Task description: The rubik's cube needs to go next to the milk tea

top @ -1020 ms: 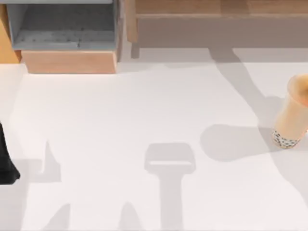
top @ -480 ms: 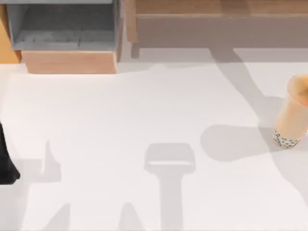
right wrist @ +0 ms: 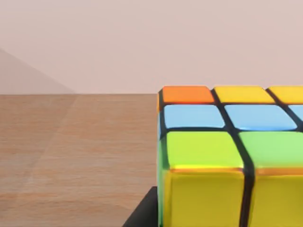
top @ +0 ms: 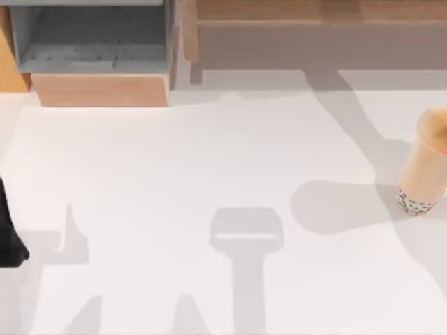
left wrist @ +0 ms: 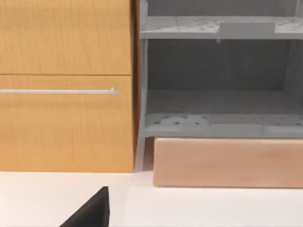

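The milk tea (top: 424, 166), a tall tan cup with dark pearls at its base, stands at the right edge of the white table (top: 209, 153) in the top view. The rubik's cube (right wrist: 227, 161) looms close in the right wrist view, showing orange, yellow, blue and green squares, seen against a wooden surface and a pale wall rather than the table. A dark fingertip (right wrist: 142, 215) of my right gripper lies against its side, holding it. My left arm (top: 8, 237) stays parked at the table's left edge, and one of its dark fingertips (left wrist: 92, 210) shows in the left wrist view.
A grey shelf unit (top: 91, 35) on a wooden base (top: 101, 89) stands at the back left. An orange wooden cabinet (left wrist: 66, 118) with a metal handle stands beside it. A long wooden ledge (top: 314, 14) runs along the back right. Arm shadows fall across the table.
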Controlling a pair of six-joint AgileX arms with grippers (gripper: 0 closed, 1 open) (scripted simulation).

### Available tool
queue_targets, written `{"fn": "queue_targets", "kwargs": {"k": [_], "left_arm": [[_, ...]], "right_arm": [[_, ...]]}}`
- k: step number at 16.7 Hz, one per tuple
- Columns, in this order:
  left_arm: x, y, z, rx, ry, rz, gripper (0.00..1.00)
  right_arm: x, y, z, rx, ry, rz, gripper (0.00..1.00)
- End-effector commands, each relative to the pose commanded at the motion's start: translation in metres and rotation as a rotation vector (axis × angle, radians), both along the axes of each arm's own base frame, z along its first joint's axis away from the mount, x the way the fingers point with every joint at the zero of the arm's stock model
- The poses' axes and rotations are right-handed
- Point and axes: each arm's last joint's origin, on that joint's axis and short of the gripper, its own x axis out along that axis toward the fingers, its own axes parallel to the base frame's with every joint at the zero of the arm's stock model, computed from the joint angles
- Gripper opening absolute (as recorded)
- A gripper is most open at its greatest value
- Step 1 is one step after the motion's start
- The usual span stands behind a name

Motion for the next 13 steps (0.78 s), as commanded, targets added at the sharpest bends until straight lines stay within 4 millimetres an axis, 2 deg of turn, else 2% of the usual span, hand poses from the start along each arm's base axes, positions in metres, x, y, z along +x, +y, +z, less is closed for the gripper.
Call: {"fn": "queue_targets", "kwargs": {"k": [2,4,9,11,13], "left_arm": [[0.000,0.000,0.000,0.000,0.000,0.000,1.00],[0.000,0.000,0.000,0.000,0.000,0.000,1.00],[0.000,0.000,0.000,0.000,0.000,0.000,1.00],[0.000,0.000,0.000,0.000,0.000,0.000,1.00],[0.000,0.000,0.000,0.000,0.000,0.000,1.00]], "right_arm": [[0.000,-0.001,0.001,0.004,-0.003,0.000,0.00],[-0.008,-0.002,0.015,0.040,-0.013,0.010,0.00],[-0.051,-0.005,0.060,0.248,0.052,0.074,0.00],[-0.066,-0.002,0.063,0.307,0.143,0.099,0.00],[-0.076,0.004,0.053,0.333,0.284,0.120,0.00]]}}
